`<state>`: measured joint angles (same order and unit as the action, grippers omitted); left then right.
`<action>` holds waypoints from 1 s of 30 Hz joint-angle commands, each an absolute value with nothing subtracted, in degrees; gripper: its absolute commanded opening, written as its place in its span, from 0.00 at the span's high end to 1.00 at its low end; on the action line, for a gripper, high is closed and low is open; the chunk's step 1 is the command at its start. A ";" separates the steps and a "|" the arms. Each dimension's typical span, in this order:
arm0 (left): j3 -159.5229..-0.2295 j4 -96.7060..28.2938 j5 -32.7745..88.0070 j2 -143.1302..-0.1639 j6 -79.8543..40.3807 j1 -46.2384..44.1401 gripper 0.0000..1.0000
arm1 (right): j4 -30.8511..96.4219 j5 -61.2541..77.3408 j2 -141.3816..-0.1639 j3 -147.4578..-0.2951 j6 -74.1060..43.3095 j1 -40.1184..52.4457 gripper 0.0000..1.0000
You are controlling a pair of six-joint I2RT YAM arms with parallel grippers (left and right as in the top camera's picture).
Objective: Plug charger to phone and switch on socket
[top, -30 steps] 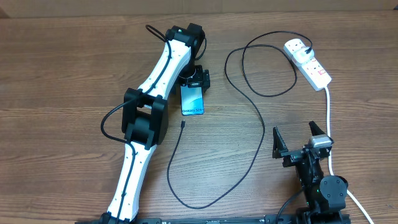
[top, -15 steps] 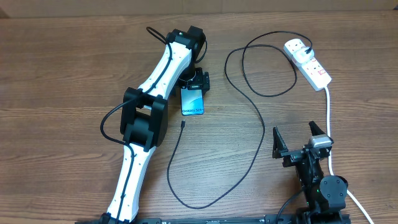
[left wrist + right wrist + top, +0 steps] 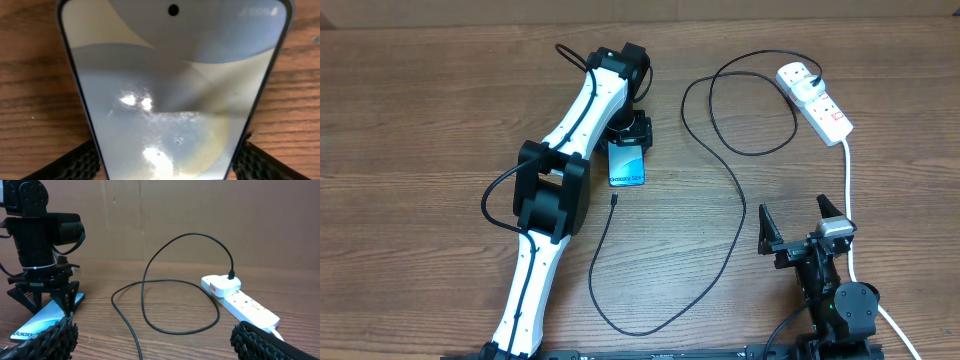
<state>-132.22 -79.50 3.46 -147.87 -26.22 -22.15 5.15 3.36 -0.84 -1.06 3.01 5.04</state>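
The phone (image 3: 627, 165) lies on the wooden table with its light-blue screen up. It fills the left wrist view (image 3: 175, 90). My left gripper (image 3: 630, 133) stands over its far end, and its fingers (image 3: 172, 162) press both long edges. The charger, a thin black cable (image 3: 740, 215), runs from its loose plug tip (image 3: 613, 199) just below the phone, around in loops, to the plug head (image 3: 817, 78) sitting in the white socket (image 3: 815, 102). My right gripper (image 3: 794, 207) is open and empty at the front right. Its view shows the phone (image 3: 42, 317), the cable (image 3: 175, 285) and the socket (image 3: 245, 302).
The socket's thick white lead (image 3: 850, 190) runs down the right side past my right arm. The left arm (image 3: 555, 180) stretches diagonally across the left half of the table. A brown wall stands behind the table (image 3: 200, 210).
The phone and my left gripper have shifted slightly, and the phone has turned a little. The right arm, cable and socket have not moved.
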 commanded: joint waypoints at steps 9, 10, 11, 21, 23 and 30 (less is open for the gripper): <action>-129.84 -80.86 5.30 -150.63 -27.05 -22.46 0.28 | 4.78 2.63 -0.16 -0.49 3.07 5.41 0.00; -130.08 -81.08 5.82 -150.63 -27.05 -22.46 0.28 | 4.78 2.63 -0.16 -0.49 3.09 5.41 0.00; -130.39 -81.36 6.61 -150.63 -27.07 -22.46 0.28 | 4.78 2.63 -0.16 -0.49 3.07 5.41 0.00; -138.10 -87.05 12.51 -150.19 -27.05 -21.85 0.31 | 4.78 2.63 -0.16 -0.49 3.07 5.41 0.00; -139.63 -88.36 14.44 -150.19 -27.05 -21.41 0.31 | 4.80 2.63 -0.16 -0.49 3.07 5.41 0.00; -141.62 -90.70 20.75 -150.19 -26.30 -19.57 0.30 | 4.78 2.63 -0.16 -0.49 3.07 5.41 0.00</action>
<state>-139.87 -90.06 15.66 -149.62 -26.65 -20.78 5.15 3.36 -0.84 -1.06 3.01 5.02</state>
